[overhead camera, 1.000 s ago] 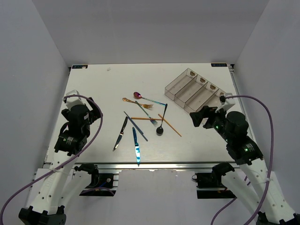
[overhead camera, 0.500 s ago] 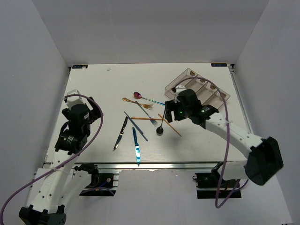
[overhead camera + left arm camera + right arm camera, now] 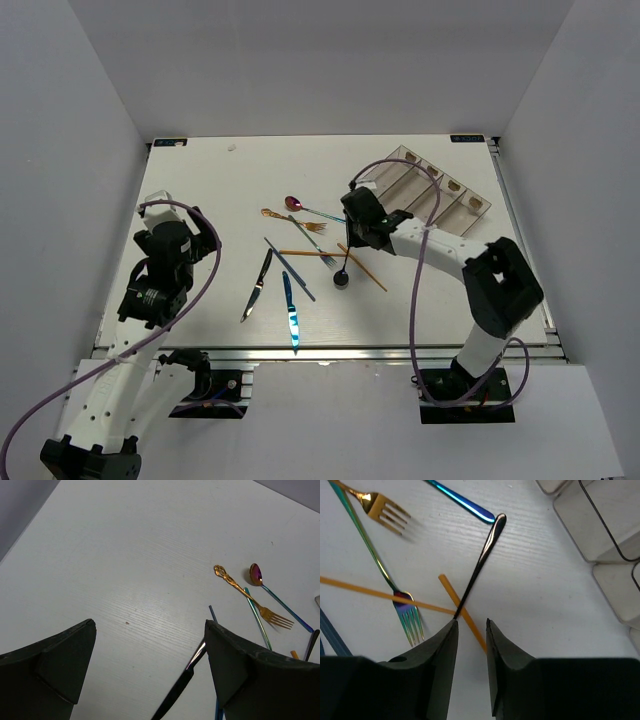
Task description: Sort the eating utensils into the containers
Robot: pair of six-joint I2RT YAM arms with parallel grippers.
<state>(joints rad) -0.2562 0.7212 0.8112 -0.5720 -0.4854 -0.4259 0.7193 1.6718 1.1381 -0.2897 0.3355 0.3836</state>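
The eating utensils lie loose mid-table: a purple spoon (image 3: 293, 203), gold fork (image 3: 300, 223), iridescent fork (image 3: 312, 242), black spoon (image 3: 341, 279), two orange chopsticks (image 3: 365, 270), a black knife (image 3: 258, 285) and a blue knife (image 3: 290, 310). The containers, a smoky clear tray (image 3: 420, 190), stand at the back right. My right gripper (image 3: 471, 621) is low over the pile, jaws narrowed but apart, astride an orange chopstick (image 3: 451, 592). The black spoon's handle (image 3: 482, 560) runs to its left fingertip. My left gripper (image 3: 149, 625) hangs open and empty, left of the black knife (image 3: 182, 685).
The tray's four long compartments (image 3: 600, 525) lie just right of the right gripper. A blue-handled utensil (image 3: 462, 502) and the gold fork (image 3: 382, 511) lie beyond its fingertips. Bare white table (image 3: 125, 555) spreads in front of the left gripper.
The right arm has swung from the table's right side, near the tray, leftward and down onto the utensil pile, and its jaws have narrowed. The left arm has not moved.
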